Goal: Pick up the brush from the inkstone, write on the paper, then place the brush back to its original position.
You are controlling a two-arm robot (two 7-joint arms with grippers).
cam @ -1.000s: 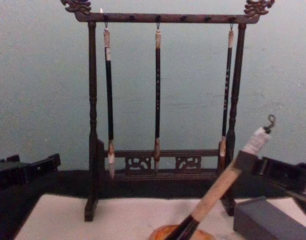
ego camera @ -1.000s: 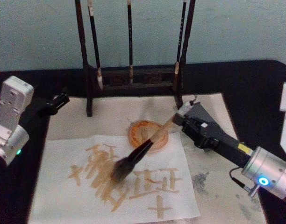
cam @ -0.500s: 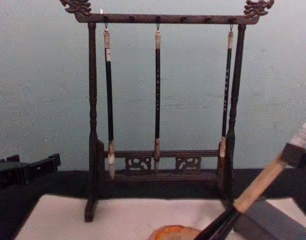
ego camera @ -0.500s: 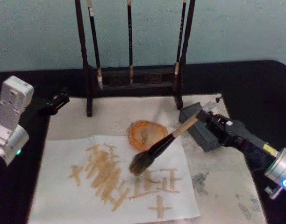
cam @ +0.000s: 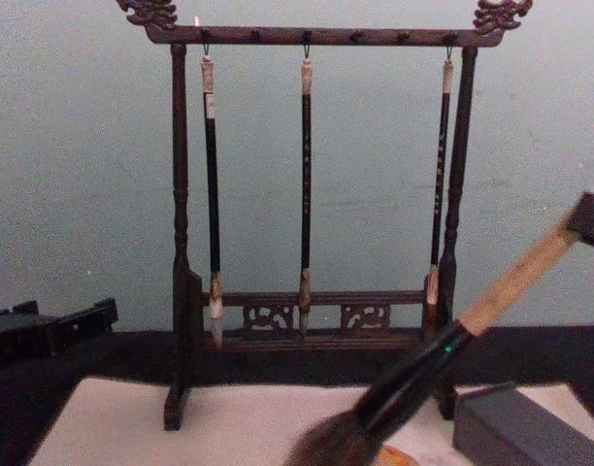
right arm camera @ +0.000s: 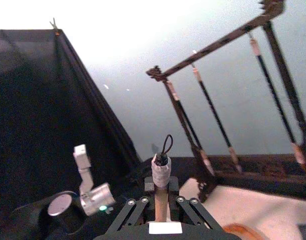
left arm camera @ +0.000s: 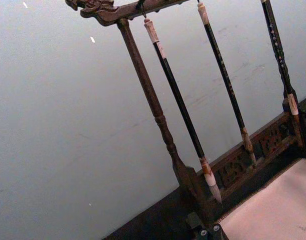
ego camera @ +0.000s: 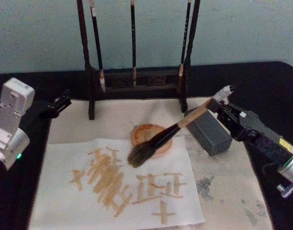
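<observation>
Brush (ego camera: 177, 128) slanted, bristles down-left, cap in right hand (ego camera: 220, 102).

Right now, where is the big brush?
In the head view, the brush slants just right of centre, its bristles over the near edge of the inkstone. The right gripper holds its handle end above the grey block.

Tilted brush (ego camera: 177, 127) over inkstone (ego camera: 140, 130)
</observation>
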